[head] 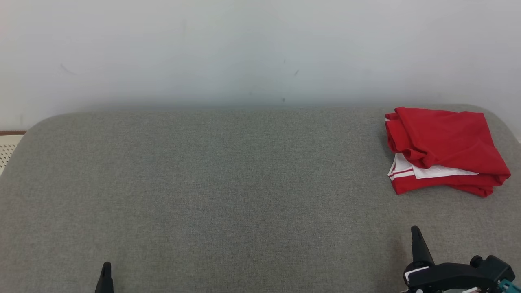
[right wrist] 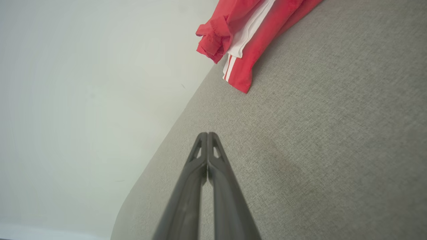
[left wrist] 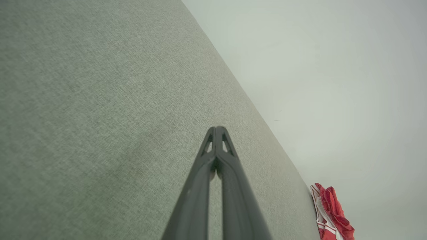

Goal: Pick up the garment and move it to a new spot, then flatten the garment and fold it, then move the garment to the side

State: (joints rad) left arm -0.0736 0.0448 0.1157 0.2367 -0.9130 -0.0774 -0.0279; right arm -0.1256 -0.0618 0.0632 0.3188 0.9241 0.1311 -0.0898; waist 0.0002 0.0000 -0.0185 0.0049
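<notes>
Left end effector (left wrist: 217,128), right end effector (right wrist: 207,133), both together, grey surface (head: 203,183), folded red garment (head: 443,150), white wall (head: 244,49)

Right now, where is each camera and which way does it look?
Head: on the head, looking down at the grey cushion and red clothes; left claw and right claw tips show.
Left wrist: along the shut left claw, over the cushion toward the wall.
Right wrist: along the shut right claw, toward the red clothes.
Shared: the red clothes.
</notes>
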